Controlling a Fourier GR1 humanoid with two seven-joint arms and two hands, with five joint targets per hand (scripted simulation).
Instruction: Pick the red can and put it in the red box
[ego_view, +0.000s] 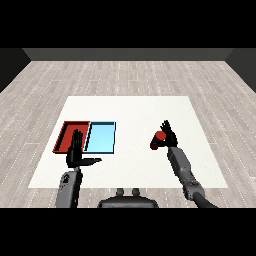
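The red can (159, 137) sat right of the frame's centre, not yet held, beside the open right hand (169, 136), whose fingers were straight and pointed up the frame. It was tilted, its long axis running from lower left to upper right, with its red end toward the upper right; the lower-left end looked dark. Whether it touched the white table (135, 110) could not be told.

The 2 trays lay side by side at centre left, touching: the red tray (66, 131) on the left, the light blue tray (101, 137) on the right. Nothing showed inside either.

The left hand (76, 152) hung over the red tray's lower right corner, fingers straight and pointing up the frame, thumb stretched out to the right, holding nothing.
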